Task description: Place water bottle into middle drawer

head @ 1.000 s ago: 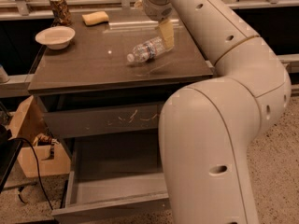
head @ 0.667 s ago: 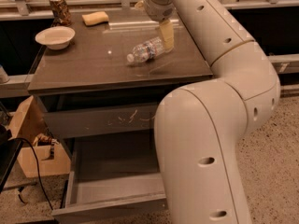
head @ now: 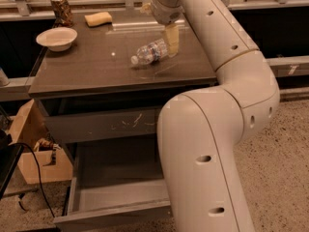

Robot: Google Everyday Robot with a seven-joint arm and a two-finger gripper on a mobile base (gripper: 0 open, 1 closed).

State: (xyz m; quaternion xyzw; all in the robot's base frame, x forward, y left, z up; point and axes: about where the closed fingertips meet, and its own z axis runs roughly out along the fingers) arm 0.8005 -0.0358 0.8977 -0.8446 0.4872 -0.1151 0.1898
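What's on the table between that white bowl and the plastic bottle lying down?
Nothing: in the camera view only bare tabletop lies between the white bowl and the water bottle. The gripper is at the bottle's base end, away from the bowl.

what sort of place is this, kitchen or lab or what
Probably an office kitchenette or test lab: a counter with a bowl, can and water bottle, the middle drawer open below it. The gripper is at the bottle's base.

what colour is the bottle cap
White, on the small clear plastic water bottle lying by the robot's hand; camera view.
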